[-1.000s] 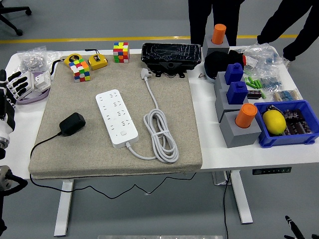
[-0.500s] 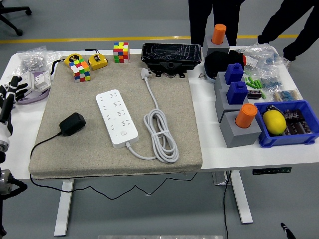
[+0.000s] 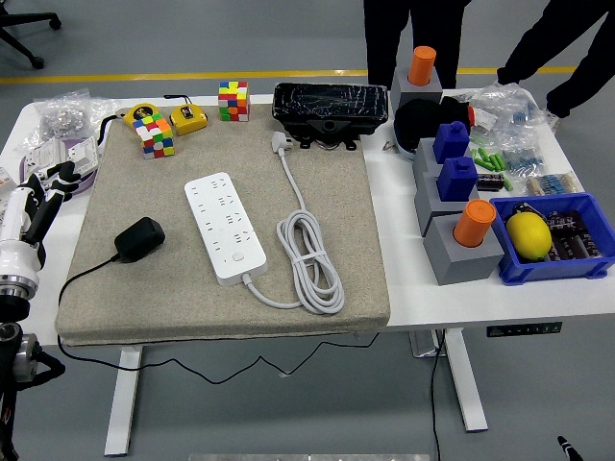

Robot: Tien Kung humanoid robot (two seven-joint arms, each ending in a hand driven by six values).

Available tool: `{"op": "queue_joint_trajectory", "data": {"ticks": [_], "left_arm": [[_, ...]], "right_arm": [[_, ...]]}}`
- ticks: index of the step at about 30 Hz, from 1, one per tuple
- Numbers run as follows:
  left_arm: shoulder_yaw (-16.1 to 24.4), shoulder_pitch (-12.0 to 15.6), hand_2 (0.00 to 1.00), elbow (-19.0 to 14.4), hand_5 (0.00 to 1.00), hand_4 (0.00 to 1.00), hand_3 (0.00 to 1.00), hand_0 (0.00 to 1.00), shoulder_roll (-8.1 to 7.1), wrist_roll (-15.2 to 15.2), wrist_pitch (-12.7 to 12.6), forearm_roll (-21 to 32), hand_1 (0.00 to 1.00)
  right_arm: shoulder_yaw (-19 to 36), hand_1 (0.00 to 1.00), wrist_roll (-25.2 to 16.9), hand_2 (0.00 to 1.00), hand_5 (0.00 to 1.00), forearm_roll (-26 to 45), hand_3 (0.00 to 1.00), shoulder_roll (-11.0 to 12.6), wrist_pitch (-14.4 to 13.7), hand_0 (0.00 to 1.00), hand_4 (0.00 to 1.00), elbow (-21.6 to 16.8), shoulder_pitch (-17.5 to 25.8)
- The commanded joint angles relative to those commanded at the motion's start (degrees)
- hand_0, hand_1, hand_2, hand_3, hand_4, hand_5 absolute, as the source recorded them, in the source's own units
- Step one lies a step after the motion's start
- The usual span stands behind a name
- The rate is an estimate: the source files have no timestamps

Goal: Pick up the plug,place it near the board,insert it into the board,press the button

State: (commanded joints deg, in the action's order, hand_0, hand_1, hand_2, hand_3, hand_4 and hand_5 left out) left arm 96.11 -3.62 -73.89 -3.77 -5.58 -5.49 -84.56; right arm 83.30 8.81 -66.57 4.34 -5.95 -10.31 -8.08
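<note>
The black plug [image 3: 140, 239] lies on the grey mat [image 3: 327, 279], near the mat's left edge. The white board [image 3: 225, 226] is just to its right, long side running front to back. The left hand [image 3: 43, 197] is seen at the table's left edge, fingers loosely spread, holding nothing. The plug lies right of it and a bit nearer the front. Only 1 hand is close.

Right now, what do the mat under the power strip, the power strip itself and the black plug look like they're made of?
The mat looks like woven fabric or felt: beige, matte, speckled. The power strip looks like hard white plastic, smooth with a slight sheen, its coiled cable likely rubbery plastic. The black plug seems matte molded plastic, though that is less certain.
</note>
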Motion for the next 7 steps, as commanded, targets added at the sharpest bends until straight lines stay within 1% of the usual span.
{"op": "queue_joint_trajectory", "data": {"ticks": [3,4,7], "left_arm": [[-0.3,-0.4,0.721,-0.2,0.818,0.998,0.748,0.744,0.19,0.2,-0.2,-0.4,0.74],[-0.3,-0.6,0.723,-0.2,0.812,0.998,0.745,0.745,0.23,0.2,-0.3,-0.4,0.741],[-0.6,-0.8,0.723,-0.4,0.812,0.998,0.745,0.745,0.43,0.3,-0.4,-0.7,0.741]], "right_arm": [[1.9,0.761,-0.4,0.758,0.998,-2.3,0.77,0.5,0.2,0.81,0.998,0.0,-0.7],[2.4,0.83,-0.5,0.824,0.998,-2.8,0.831,0.6,0.3,0.875,0.998,0.0,-0.9],[4.3,0.83,-0.9,0.824,0.998,-4.3,0.831,1.1,0.4,0.875,0.998,0.0,-1.1]]}}
